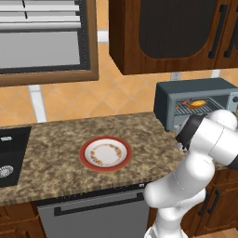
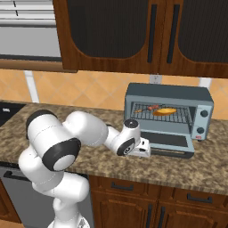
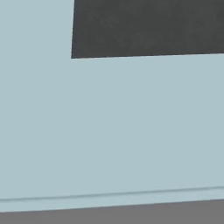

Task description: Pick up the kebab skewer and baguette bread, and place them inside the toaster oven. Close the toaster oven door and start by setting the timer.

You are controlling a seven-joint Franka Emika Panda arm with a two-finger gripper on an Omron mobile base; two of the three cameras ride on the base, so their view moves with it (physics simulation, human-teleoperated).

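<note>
The toaster oven (image 2: 167, 92) stands on the counter with its door (image 2: 172, 141) folded down flat in front of it. Inside, on the wire rack, the golden baguette bread (image 2: 164, 111) lies next to the thin kebab skewer (image 2: 149, 108); both also show on the rack in the left base view, the baguette bread (image 1: 197, 104) right of the kebab skewer (image 1: 185, 102). My gripper (image 2: 147, 149) sits at the left end of the lowered door, pressed close to it. The hand view is very near the door's blue-grey panel (image 3: 109, 127) and its dark window (image 3: 148, 26). My fingertips are hidden.
An empty red-rimmed plate (image 1: 106, 153) rests mid-counter to the oven's left. A dark sink (image 1: 11, 153) lies at the far left. Dark wooden cabinets (image 2: 133, 35) hang above the oven. The oven's control knobs (image 2: 204, 121) run down its right side.
</note>
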